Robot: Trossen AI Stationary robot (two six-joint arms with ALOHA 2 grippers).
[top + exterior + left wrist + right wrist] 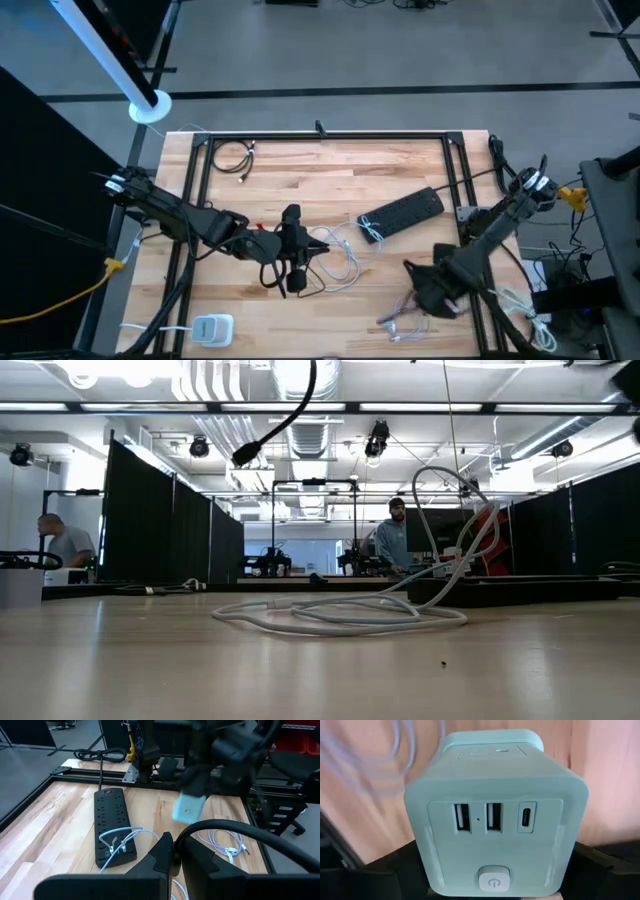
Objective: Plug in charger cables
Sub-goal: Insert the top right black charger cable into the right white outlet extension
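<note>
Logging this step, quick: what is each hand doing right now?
Left hand: shut on a black cable.
Right hand: jaws wide, holding a pale green charger block by its sides.

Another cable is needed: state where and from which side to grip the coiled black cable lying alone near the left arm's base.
Probably on a free tail beside the loops of the coiled black cable, straight from above: it lies flat on bare wood, and the bunched loops would tangle. The left gripper, mid-table, pinches another black cable; the right gripper holds a charger cube.
</note>
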